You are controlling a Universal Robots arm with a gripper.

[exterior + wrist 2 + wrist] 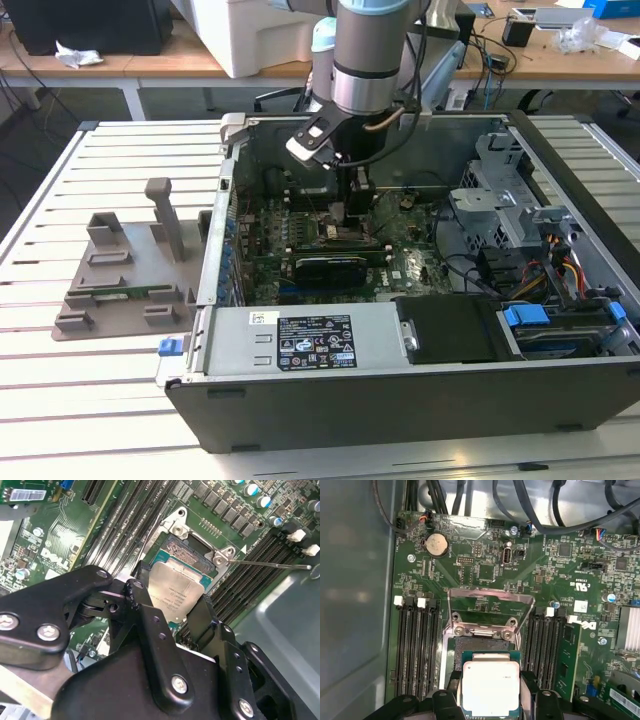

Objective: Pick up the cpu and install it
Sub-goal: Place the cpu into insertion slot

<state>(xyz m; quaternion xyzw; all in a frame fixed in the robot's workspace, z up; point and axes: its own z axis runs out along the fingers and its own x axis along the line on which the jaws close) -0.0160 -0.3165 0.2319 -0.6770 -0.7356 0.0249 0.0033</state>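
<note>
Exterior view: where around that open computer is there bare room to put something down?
Bare slatted table borders the grey fixture at the exterior view's left and runs along the near side of the computer case. Inside the case is crowded: the gripper holds the cpu at the socket, beside cables and drive bays.

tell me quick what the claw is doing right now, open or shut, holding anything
The claw: closed on the flat square silver-topped cpu, at the open metal-framed motherboard socket.
</note>
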